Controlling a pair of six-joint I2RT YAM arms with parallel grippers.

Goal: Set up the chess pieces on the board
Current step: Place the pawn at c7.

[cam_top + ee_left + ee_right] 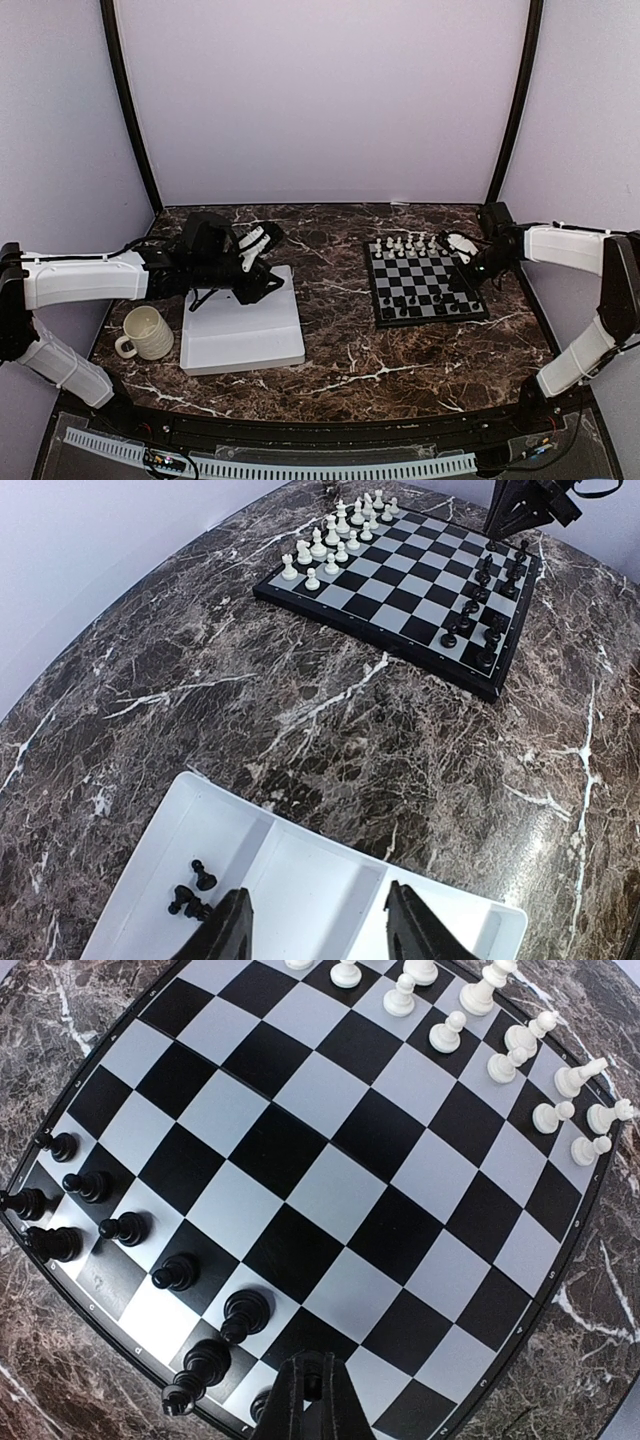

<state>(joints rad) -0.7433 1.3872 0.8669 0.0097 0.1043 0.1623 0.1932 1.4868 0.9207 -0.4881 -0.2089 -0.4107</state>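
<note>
Left gripper (318, 932) parted over tray (150, 860), chessmen (245, 1312) on board (300, 1090) standing upright

I see a dark brown marble-patterned table (400, 350) with white veins. Three items rest directly on it. A cream mug (146, 333) stands upright at the left, with its handle on its left side. Just beside it, to the right, lies a white tray (245, 335). The chessboard (425, 282) lies flat on the right half, well apart from the tray.
</note>
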